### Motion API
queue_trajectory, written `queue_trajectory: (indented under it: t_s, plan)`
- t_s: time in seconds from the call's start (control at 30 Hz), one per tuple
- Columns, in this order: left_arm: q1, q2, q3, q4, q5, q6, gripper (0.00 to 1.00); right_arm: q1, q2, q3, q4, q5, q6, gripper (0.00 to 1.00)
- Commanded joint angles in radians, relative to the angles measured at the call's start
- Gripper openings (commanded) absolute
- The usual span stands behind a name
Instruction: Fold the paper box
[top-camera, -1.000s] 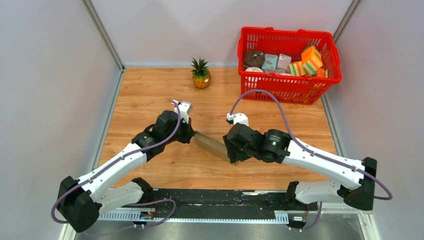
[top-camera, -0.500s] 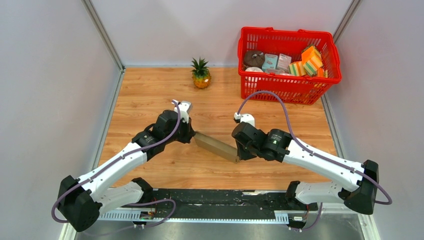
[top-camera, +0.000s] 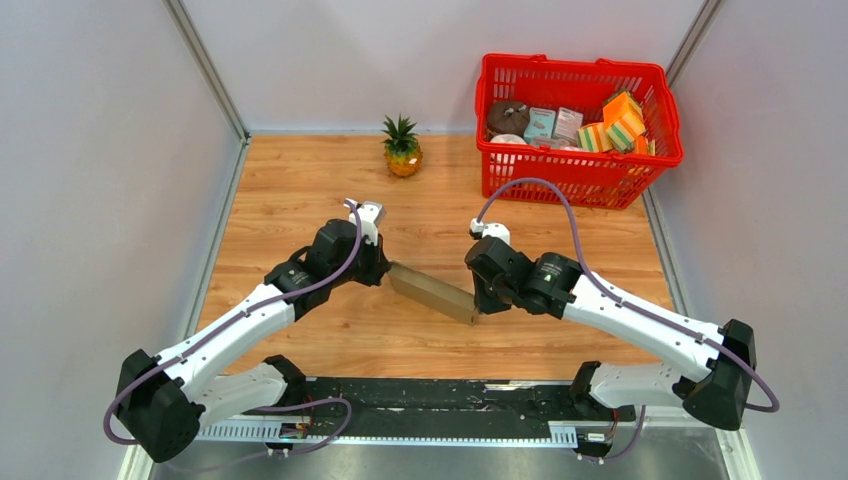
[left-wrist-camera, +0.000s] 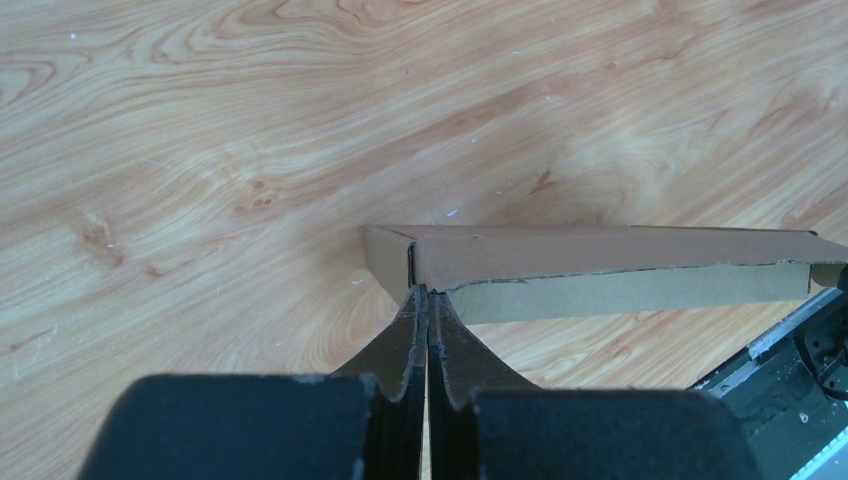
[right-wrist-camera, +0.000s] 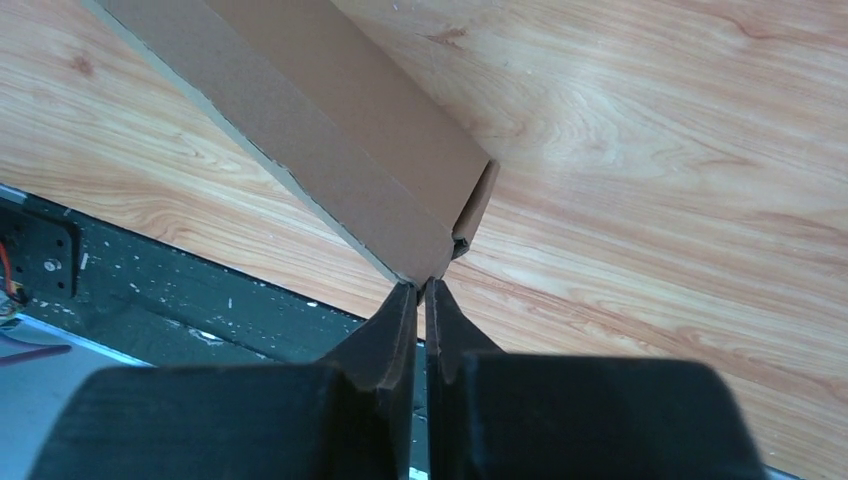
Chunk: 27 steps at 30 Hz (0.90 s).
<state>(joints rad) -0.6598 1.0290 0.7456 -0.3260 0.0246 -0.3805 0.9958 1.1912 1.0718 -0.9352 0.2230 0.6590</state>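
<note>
The paper box (top-camera: 432, 292) is a flat, narrow brown cardboard strip held between my two grippers near the table's front middle. My left gripper (top-camera: 386, 270) is shut on its left end; in the left wrist view the fingertips (left-wrist-camera: 428, 292) pinch the box's near corner, and the box (left-wrist-camera: 600, 260) runs off to the right. My right gripper (top-camera: 478, 306) is shut on its right end; in the right wrist view the tips (right-wrist-camera: 422, 285) grip the corner of the box (right-wrist-camera: 330, 130), which runs up to the left. The box looks slightly raised off the wood.
A red basket (top-camera: 660, 150) with small colourful packages stands at the back right. A small pineapple (top-camera: 403, 147) stands at the back middle. Grey walls close in both sides. The black rail (top-camera: 450, 395) runs along the near edge, just below the box.
My right gripper has closed on the box's right end, uncovering more cardboard. The left gripper and its end of the box have stayed put.
</note>
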Motion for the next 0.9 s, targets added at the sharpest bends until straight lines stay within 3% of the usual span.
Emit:
queue_trajectory:
  t_s: [0.0,0.07,0.43,0.87]
  plan:
    - [-0.004,0.008,0.035,-0.012,0.014,0.0,0.0,-0.034,-0.013,-0.001,0.081,-0.056,0.045,0.04]
    - [-0.006,0.009,0.035,-0.013,0.014,0.002,0.0,-0.065,-0.019,-0.015,0.09,-0.085,0.059,0.0]
    - [-0.008,0.011,0.032,-0.012,0.012,0.005,0.0,-0.204,-0.073,-0.095,0.228,-0.338,0.178,0.0]
    - [-0.011,0.009,0.026,-0.015,0.005,0.009,0.0,-0.241,-0.071,-0.11,0.188,-0.347,0.15,0.0]
